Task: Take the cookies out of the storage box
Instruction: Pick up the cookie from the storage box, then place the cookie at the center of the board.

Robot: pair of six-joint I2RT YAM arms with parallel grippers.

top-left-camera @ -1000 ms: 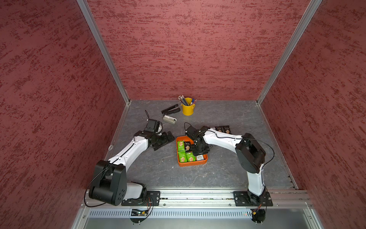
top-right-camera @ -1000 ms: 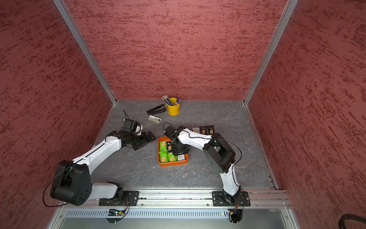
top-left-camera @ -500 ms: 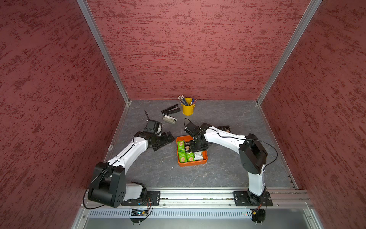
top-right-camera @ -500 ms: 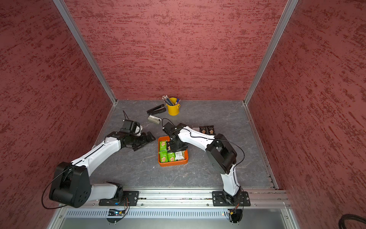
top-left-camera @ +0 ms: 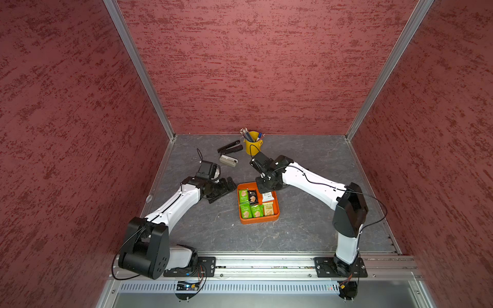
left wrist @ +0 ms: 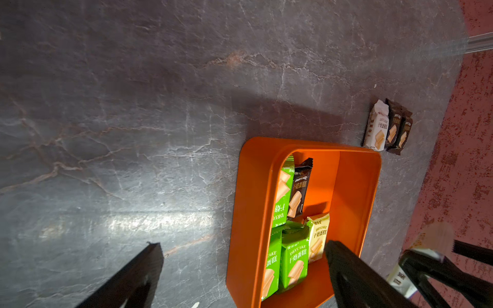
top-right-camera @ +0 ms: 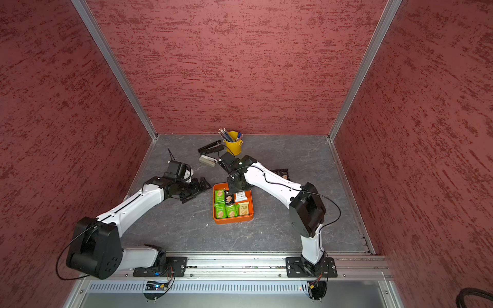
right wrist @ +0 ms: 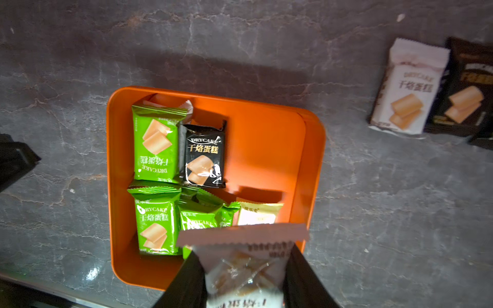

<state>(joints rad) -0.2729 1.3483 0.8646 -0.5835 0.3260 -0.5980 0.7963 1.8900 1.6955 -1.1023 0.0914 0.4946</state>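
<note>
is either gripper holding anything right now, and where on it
The right gripper grips a white cookie packet by its two side edges, crimped end poking past the jaws. The left gripper is open and empty.

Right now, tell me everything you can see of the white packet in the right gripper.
The white packet is a small sealed wrapper, glossy like plastic film, with a serrated crimped end, dark lettering and a tan biscuit picture. The right gripper pinches its sides between two black fingers. It hangs over the storage box, near one wall, and seems to touch nothing else.
</note>
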